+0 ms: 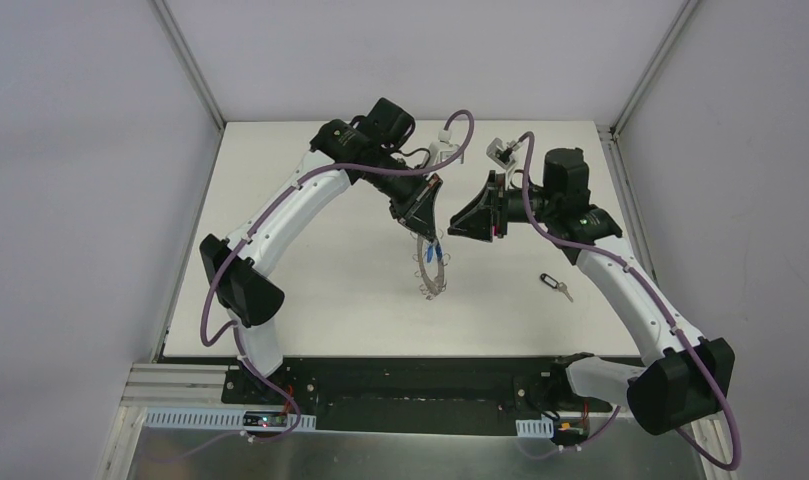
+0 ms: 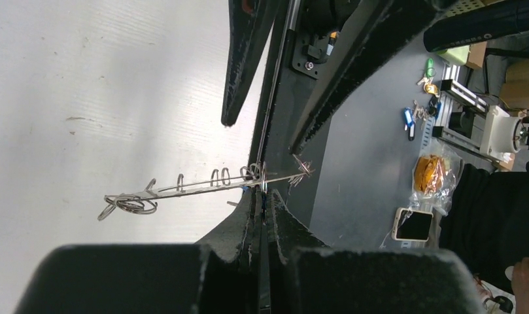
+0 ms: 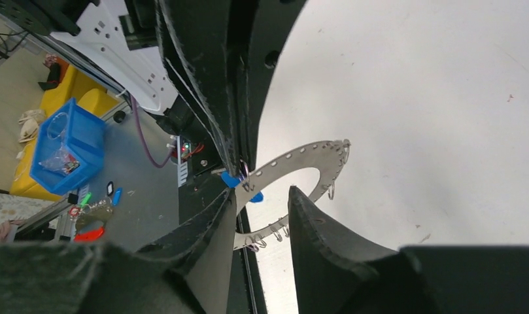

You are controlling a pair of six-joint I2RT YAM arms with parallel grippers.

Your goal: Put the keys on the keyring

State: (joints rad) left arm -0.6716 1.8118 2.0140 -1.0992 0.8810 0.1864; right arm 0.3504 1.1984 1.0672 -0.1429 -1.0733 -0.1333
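Over the worktop (image 1: 310,250), left fingers (image 2: 286,227) clamp the keyring (image 1: 432,270), blue key (image 3: 233,178) on it; right fingers (image 3: 314,229) apart, black key (image 1: 553,285) lying aside.

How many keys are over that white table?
2. The blue key hangs at the keyring gripped by the left hand; the black key lies on the table, farther right. More may be hidden.

Top cam: high behind arm bases, looking down on whole table (image 1: 330,290). 2 wrist cams v. close: left sees keyring (image 2: 203,186) edge-on, right its flat face; all 3 share it.
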